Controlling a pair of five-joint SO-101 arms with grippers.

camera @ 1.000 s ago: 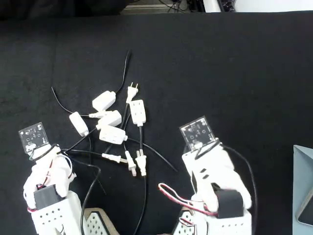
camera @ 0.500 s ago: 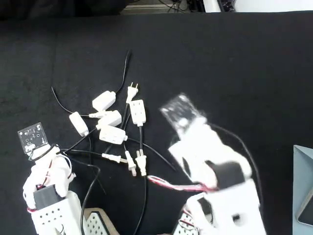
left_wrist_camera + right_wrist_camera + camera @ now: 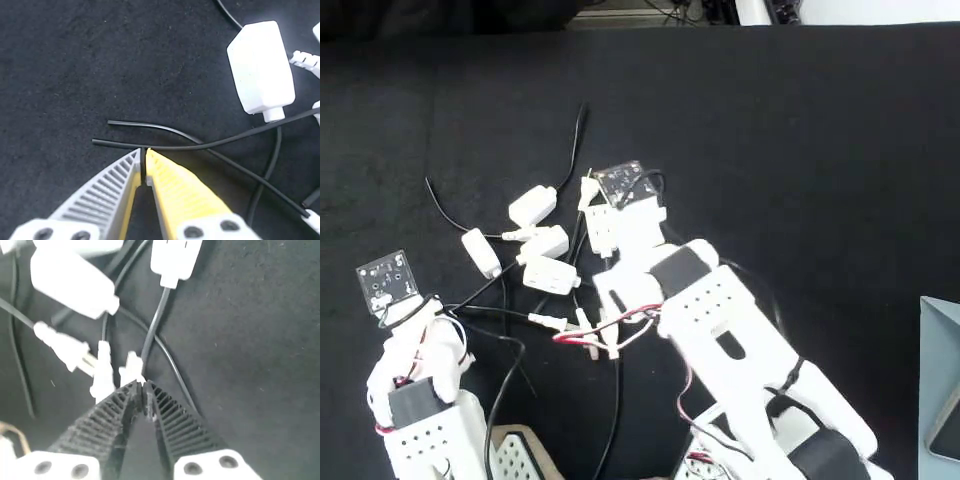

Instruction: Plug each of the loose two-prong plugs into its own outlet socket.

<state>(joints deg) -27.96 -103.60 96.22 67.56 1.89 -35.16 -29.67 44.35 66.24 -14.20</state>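
On the black table (image 3: 800, 120), left of centre, five white outlet sockets lie in a loose cluster:
- one (image 3: 532, 205) at the top
- one (image 3: 480, 252) at the left
- two (image 3: 548, 241) (image 3: 550, 276) in the middle
- one (image 3: 594, 228) at the right, partly covered by the right arm (image 3: 720, 320)

Four loose plugs can be counted in the high view. One (image 3: 587, 190) lies at the top of the cluster. Three lie side by side at its lower edge (image 3: 550, 322) (image 3: 585, 325) (image 3: 611, 348). Thin black cords (image 3: 575, 135) run between and out from these parts.

The right arm reaches from the lower right across the cluster. In the right wrist view, the right gripper (image 3: 142, 386) has its jaws drawn together. Its tips are above the near end of one plug. The other two plugs of the lower row lie just beside that plug. Whether anything is pinched between the jaws cannot be told. Several sockets lie beyond the plugs in that view.

The left arm (image 3: 420, 390) stands at the lower left, apart from the cluster. In the left wrist view, the left gripper (image 3: 143, 152) has its jaws closed together. Its tips are at a black cord, where two cord ends cross the cloth. One socket lies farther off in that view.
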